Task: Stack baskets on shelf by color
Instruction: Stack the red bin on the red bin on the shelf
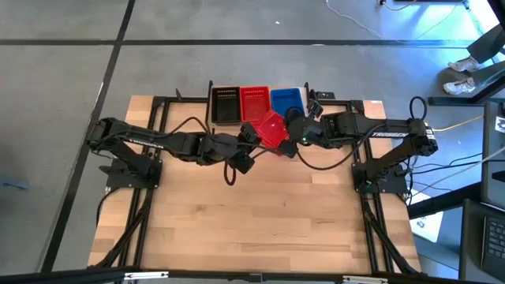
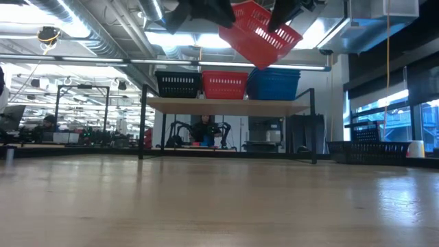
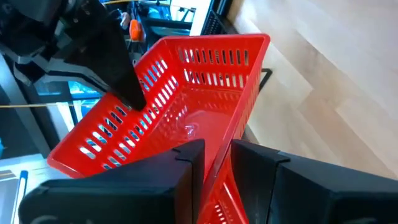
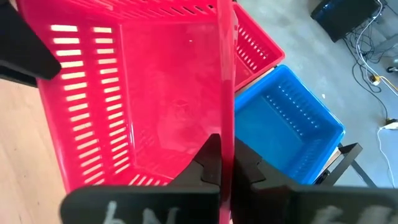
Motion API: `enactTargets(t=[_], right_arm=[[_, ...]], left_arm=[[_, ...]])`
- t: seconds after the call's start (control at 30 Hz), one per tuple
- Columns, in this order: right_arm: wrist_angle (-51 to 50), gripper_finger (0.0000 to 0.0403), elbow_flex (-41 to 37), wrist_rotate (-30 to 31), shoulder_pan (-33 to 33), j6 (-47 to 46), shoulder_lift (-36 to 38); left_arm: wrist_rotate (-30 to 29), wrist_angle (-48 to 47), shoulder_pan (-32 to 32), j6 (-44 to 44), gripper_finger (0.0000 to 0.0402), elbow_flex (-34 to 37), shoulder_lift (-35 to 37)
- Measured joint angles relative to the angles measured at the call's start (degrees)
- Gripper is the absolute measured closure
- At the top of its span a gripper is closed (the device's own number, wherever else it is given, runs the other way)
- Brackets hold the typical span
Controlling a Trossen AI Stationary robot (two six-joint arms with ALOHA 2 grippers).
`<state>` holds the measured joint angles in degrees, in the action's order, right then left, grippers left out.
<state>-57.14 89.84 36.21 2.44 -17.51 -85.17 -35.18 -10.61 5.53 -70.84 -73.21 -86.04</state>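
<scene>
Two grippers share one red basket, tilted in the air. My left gripper is part open around one wall; my right gripper is pinched tight on the opposite wall. Just beyond both, on the shelf, I see a black basket, a second red basket and a blue basket side by side.

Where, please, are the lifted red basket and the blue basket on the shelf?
lifted red basket (image 2: 264, 36), low view, its side wall
blue basket (image 4: 292, 118), right wrist view, its floor
</scene>
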Motion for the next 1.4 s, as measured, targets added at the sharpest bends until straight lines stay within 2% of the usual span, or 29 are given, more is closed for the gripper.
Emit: enactTargets(t=[0.17,0.4,0.6,1.03,1.4], right_arm=[[0.0,0.0402,0.0,0.0,0.0,0.1,0.0],[0.0,0.0402,0.0,-0.4,0.0,1.4,0.0],[0.2,0.0394,0.0,-2.0,0.0,3.0,0.0],[1.7,0.0306,0.1,-3.3,0.2,6.3,0.1],[2.2,0.0301,0.1,-3.0,3.1,12.1,2.1]], left_arm=[[0.1,-0.1,-0.9,-0.4,0.0339,0.0,0.0],[0.4,-0.3,-1.1,-0.9,0.0394,0.0,0.0],[0.5,-0.5,-1.0,-2.2,0.0399,0.1,0.0],[-0.5,-2.7,-1.0,-1.7,0.0401,0.1,0.0],[-0.2,-6.0,-1.0,-1.8,0.0401,0.0,2.1]])
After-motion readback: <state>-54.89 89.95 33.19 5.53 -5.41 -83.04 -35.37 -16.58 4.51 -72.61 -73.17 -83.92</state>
